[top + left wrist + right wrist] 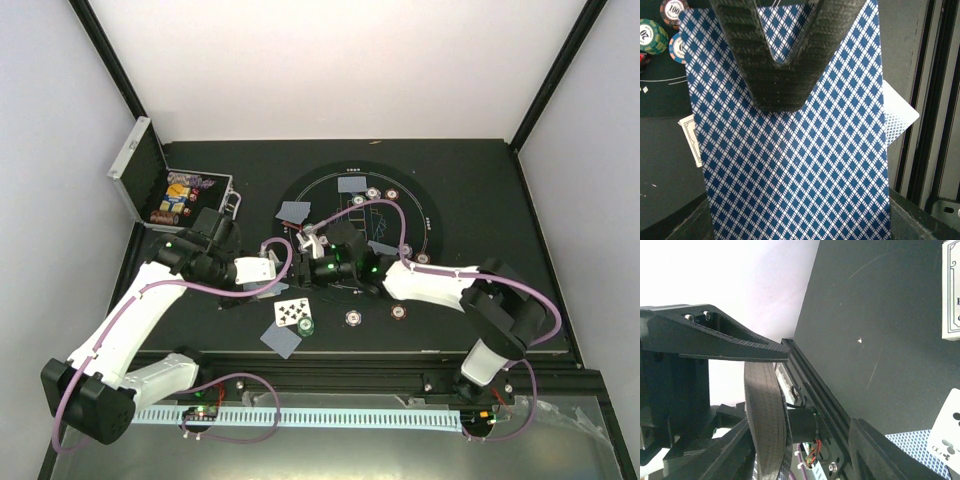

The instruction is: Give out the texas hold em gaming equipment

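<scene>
The main risk is a bad peel. The right hand stands partly open with its jaws on either side of the deck's edge. If it pinches too deep it could catch several cards instead of one. It could also drag the whole deck out of the left hand, so that cards fan out and spill over the worktop. A loose card could also land on the face-up card or the green chip lying at the near side of the round mat, muddling what is laid out there. The left hand is clamped wide on the deck, one finger at each side edge, with most of the deck reaching past the fingertips. That long overhang gives any sideways pull good leverage. The deck hangs between the two arms, above the near part of the mat, with poker chips just off one corner. From the right wrist view I cannot tell whether the right hand's pads touch the deck.
</scene>
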